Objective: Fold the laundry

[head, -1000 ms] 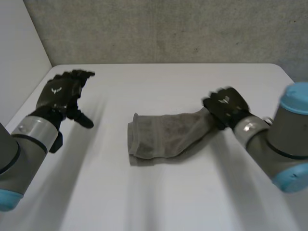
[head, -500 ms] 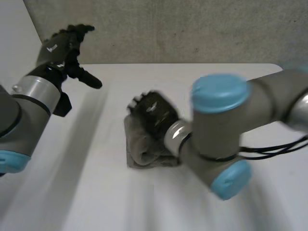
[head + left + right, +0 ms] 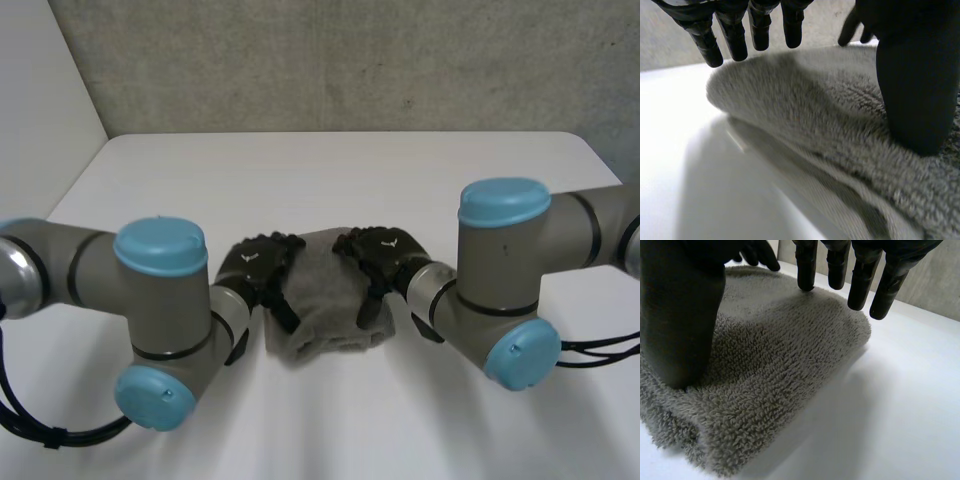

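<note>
towel (image 3: 325, 305): grey, folded, lies flat in the middle of the white table (image 3: 300, 170) | left hand (image 3: 258, 265): on the towel's left side, fingers (image 3: 735, 35) straight, thumb resting on top, grasps nothing | right hand (image 3: 385, 255): on the towel's right side, fingers (image 3: 861, 280) straight, thumb on top, grasps nothing

Towel (image 3: 322, 300) edges at 9 and 3 o'clock hidden under left hand (image 3: 258, 268) and right hand (image 3: 385, 258). Left arm (image 3: 100, 290) cut off at 9, right arm (image 3: 560, 250) at 3. Towel runs off frame in both wrist views.
</note>
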`<action>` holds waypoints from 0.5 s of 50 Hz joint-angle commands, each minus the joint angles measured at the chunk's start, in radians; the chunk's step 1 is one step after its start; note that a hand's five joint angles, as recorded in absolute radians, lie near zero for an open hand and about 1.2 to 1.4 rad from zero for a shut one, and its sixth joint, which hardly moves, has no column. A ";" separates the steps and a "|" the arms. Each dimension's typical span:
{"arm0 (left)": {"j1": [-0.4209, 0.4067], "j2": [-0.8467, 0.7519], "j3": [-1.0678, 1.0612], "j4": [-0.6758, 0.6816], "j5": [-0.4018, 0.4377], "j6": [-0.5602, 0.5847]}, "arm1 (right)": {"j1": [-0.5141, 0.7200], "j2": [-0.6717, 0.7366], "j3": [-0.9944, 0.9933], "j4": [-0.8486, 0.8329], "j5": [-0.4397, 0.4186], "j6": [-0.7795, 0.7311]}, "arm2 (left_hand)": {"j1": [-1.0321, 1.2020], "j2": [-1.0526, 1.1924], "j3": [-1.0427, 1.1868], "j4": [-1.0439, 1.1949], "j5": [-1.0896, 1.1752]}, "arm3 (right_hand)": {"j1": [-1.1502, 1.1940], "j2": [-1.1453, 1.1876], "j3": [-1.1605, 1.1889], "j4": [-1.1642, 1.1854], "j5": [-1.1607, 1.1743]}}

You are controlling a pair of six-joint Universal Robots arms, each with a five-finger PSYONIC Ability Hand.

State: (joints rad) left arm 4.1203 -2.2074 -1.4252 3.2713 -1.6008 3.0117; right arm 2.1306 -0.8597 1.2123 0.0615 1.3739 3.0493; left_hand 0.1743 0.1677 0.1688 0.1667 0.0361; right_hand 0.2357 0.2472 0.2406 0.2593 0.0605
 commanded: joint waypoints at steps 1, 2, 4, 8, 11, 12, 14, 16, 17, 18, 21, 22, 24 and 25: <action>0.009 0.217 0.026 -0.067 -0.028 0.041 | -0.015 -0.193 0.000 0.014 0.008 -0.012 | 0.016 0.022 0.021 0.023 -0.021 | -0.061 -0.073 -0.066 -0.085 -0.060; 0.012 0.272 0.049 -0.079 -0.030 0.041 | -0.029 -0.255 -0.003 0.014 0.013 -0.009 | 0.016 0.022 0.021 0.023 -0.021 | -0.061 -0.073 -0.066 -0.085 -0.060; 0.015 0.329 0.075 -0.097 -0.030 0.038 | -0.047 -0.311 -0.010 0.015 0.031 -0.006 | 0.016 0.022 0.021 0.023 -0.021 | -0.061 -0.073 -0.066 -0.085 -0.060; 0.041 0.467 0.179 -0.229 -0.068 0.036 | -0.101 -0.445 -0.022 0.024 0.163 -0.003 | 0.027 0.034 0.033 0.035 -0.009 | -0.061 -0.073 -0.066 -0.085 -0.060; 0.064 0.491 0.215 -0.285 -0.100 0.038 | -0.126 -0.490 -0.030 0.053 0.240 -0.010 | 0.028 0.034 0.033 0.035 -0.009 | -0.061 -0.073 -0.066 -0.085 -0.060; 0.086 0.501 0.248 -0.338 -0.128 0.038 | -0.126 -0.490 -0.030 0.054 0.240 -0.011 | 0.028 0.034 0.033 0.035 -0.009 | -0.061 -0.073 -0.066 -0.085 -0.060; 0.100 0.506 0.273 -0.392 -0.146 0.039 | -0.142 -0.499 -0.059 0.122 0.257 -0.018 | 0.022 0.028 0.027 0.029 -0.015 | -0.061 -0.073 -0.066 -0.085 -0.060; 0.109 0.506 0.301 -0.485 -0.149 0.038 | -0.147 -0.499 -0.080 0.159 0.258 -0.020 | 0.010 0.017 0.015 0.018 -0.026 | -0.061 -0.073 -0.066 -0.085 -0.060; 0.109 0.506 0.301 -0.486 -0.149 0.038 | -0.147 -0.499 -0.080 0.159 0.258 -0.020 | 0.010 0.016 0.015 0.017 -0.026 | -0.061 -0.073 -0.066 -0.085 -0.060; 0.110 0.503 0.310 -0.516 -0.146 0.038 | -0.147 -0.496 -0.097 0.185 0.261 -0.020 | 0.010 0.016 0.015 0.017 -0.026 | -0.061 -0.073 -0.066 -0.085 -0.060; 0.110 0.499 0.321 -0.538 -0.146 0.038 | -0.150 -0.490 -0.112 0.211 0.263 -0.018 | 0.007 0.014 0.012 0.015 -0.029 | -0.061 -0.073 -0.066 -0.085 -0.060; 0.110 0.499 0.321 -0.538 -0.146 0.038 | -0.150 -0.490 -0.112 0.212 0.263 -0.018 | 0.007 0.014 0.012 0.015 -0.029 | -0.061 -0.073 -0.066 -0.085 -0.060; 0.110 0.499 0.321 -0.538 -0.148 0.039 | -0.150 -0.492 -0.111 0.212 0.260 -0.020 | 0.001 0.008 0.007 0.009 -0.035 | -0.061 -0.073 -0.066 -0.085 -0.060; 0.110 0.499 0.321 -0.538 -0.148 0.039 | -0.150 -0.492 -0.112 0.212 0.257 -0.020 | 0.001 0.008 0.007 0.009 -0.035 | -0.061 -0.073 -0.066 -0.085 -0.060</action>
State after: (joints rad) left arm 4.2327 -1.6985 -1.1067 2.7479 -1.7521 3.0496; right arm 1.9791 -1.3609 1.1118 0.2541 1.6429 3.0305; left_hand 0.1743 0.1677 0.1689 0.1665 0.0361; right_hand 0.2356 0.2472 0.2405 0.2593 0.0605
